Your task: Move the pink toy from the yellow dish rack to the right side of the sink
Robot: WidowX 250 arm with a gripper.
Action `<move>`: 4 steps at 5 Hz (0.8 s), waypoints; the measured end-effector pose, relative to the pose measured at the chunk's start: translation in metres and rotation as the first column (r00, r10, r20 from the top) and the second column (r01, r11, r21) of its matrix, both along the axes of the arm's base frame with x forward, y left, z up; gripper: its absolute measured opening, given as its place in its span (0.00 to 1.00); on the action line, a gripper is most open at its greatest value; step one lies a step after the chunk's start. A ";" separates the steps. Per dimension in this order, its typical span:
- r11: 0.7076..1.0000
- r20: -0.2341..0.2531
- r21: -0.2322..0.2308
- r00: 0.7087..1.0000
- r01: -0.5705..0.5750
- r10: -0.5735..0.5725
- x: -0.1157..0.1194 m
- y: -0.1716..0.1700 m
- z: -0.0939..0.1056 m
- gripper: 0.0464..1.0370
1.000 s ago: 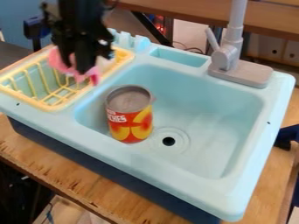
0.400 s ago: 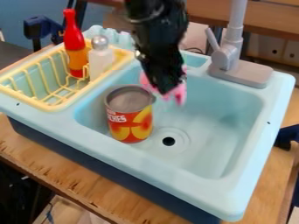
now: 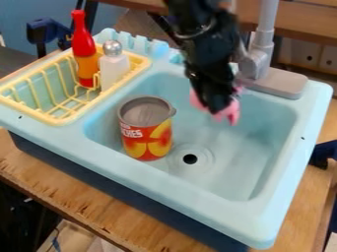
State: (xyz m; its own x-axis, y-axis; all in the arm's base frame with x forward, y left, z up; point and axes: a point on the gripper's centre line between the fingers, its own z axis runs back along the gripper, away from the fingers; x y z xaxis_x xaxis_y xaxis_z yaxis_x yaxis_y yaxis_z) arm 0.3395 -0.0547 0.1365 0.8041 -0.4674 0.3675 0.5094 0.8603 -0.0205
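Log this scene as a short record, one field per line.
Gripper: above the light-blue basin
Held: soft-looking pink object, in the gripper
Basin: open-topped can standing upright near the drain
Yellow rack: red bottle and white shaker, both upright
Faucet: gray, behind the basin

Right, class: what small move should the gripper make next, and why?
Probably ease the gripper down toward the basin floor: it holds a pink thing above it, and the can stands to one side, nearer the yellow rack.
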 end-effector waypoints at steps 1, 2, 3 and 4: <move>0.998 -0.028 0.015 0.997 0.066 -0.065 0.002 -0.024 -0.008 0.27; 0.994 -0.086 0.017 0.990 0.110 -0.108 0.000 -0.039 -0.027 0.32; 0.993 -0.148 0.015 0.983 0.114 -0.111 0.001 -0.042 -0.040 0.66; 0.996 -0.152 0.028 0.985 0.089 -0.084 0.001 -0.039 -0.040 0.92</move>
State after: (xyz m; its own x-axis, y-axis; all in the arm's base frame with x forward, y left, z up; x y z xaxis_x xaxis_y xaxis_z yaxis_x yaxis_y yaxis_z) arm 0.3407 -0.0938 0.0967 0.8051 -0.5478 0.2275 0.5751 0.8148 -0.0732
